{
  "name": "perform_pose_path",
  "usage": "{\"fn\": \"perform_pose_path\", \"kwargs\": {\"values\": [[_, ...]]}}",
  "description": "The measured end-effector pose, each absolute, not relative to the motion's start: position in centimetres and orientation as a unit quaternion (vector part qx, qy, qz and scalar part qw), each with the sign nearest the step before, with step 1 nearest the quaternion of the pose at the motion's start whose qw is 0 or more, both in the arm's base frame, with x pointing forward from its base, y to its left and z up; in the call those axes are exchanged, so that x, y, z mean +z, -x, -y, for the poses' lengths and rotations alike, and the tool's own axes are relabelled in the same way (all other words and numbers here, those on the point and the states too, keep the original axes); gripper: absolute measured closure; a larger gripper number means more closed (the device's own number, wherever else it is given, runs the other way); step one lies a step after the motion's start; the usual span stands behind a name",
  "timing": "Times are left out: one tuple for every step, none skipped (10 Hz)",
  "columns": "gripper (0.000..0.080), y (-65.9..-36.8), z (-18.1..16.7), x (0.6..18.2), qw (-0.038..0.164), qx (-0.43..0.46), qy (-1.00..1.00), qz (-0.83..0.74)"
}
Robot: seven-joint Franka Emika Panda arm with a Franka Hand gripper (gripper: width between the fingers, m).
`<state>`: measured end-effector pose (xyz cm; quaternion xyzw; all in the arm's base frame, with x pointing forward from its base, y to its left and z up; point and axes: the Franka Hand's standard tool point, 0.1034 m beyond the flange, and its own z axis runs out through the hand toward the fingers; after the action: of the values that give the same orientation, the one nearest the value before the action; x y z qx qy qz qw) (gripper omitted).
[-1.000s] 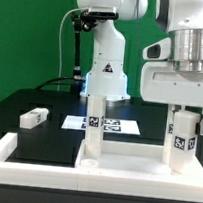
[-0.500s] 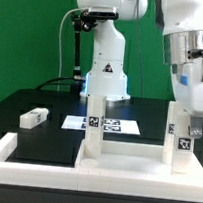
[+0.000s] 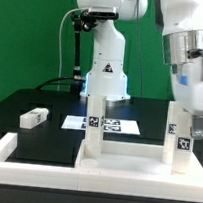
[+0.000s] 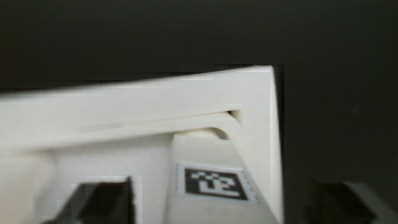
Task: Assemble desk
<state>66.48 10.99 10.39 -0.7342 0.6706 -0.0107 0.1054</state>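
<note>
Leg fitting looks about half done. The slab [image 3: 134, 158], a wide flat panel of matt white plastic, lies inside the raised rim [image 3: 14, 153]. Three oblong tagged legs stand upright on the slab, one at its far corner on the exterior view's left [image 3: 94, 124] and two on the right [image 3: 182, 137]. The gripper [image 3: 193, 123] hangs tilted just beside the near right leg; the wrist view shows dark fingers [image 4: 103, 203] spread apart, clamping nothing. Next it likely re-grips this leg squarely on its smooth hard faces, or fetches the spare leg [image 3: 33, 118] lying off the slab on the black table [image 3: 59, 103]
</note>
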Motion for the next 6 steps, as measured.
{"fn": "perform_pose_path", "kwargs": {"values": [[0.0194, -66.63, -11.11, 10.53, 0.109, -0.029, 0.794, -0.598], [0.0194, -66.19, -11.03, 10.15, 0.107, -0.04, 0.831, -0.545], [0.0159, -66.22, -10.93, 10.12, 0.104, -0.043, 0.844, -0.525], [0.0152, -66.24, -10.85, 10.12, 0.102, -0.047, 0.86, -0.498], [0.0152, -66.23, -10.74, 10.08, 0.097, -0.051, 0.877, -0.468], [0.015, -66.29, -10.49, 10.12, 0.091, -0.057, 0.9, -0.422]]}}
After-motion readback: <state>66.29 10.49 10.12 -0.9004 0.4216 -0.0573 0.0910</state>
